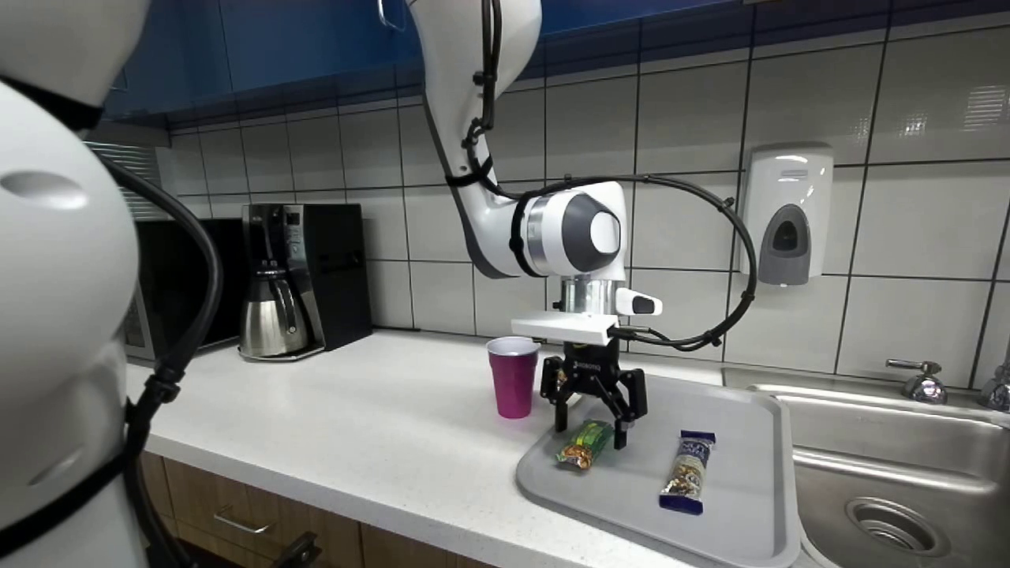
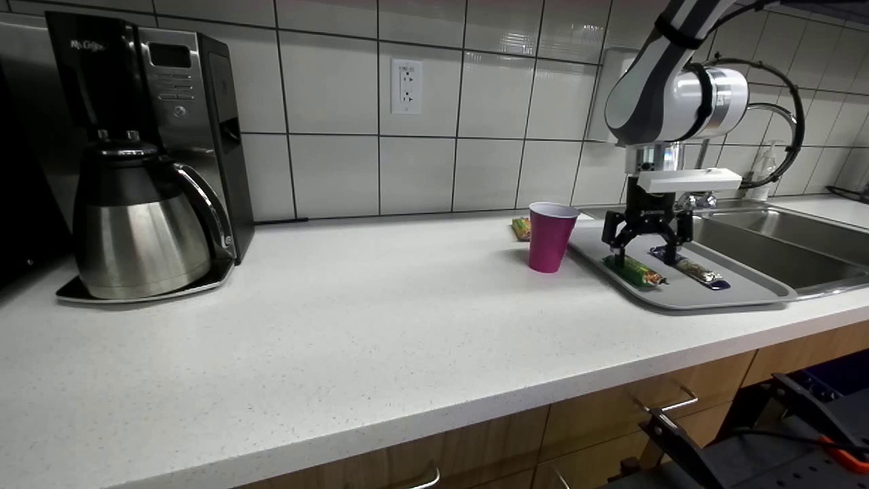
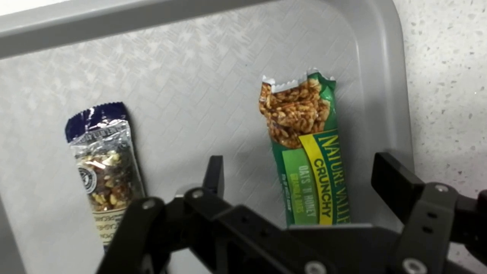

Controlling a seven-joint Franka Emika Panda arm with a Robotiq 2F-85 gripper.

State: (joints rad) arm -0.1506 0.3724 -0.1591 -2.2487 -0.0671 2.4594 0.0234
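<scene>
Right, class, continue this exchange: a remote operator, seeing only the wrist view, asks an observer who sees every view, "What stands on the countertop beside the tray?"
Observer: A magenta cup stands upright on the countertop, just off the tray, visible in both exterior views.
Operator: In my view the open gripper has a finger to each side of the Nature Valley Crunchy Oats 'n Honey bar. Any similar wrapper elsewhere?
Observer: Yes, a green-and-yellow wrapper shows partly behind the cup in an exterior view; I cannot read its brand.
Operator: And what borders the tray on the side away from the cup?
Observer: A stainless-steel sink, right alongside it.
</scene>
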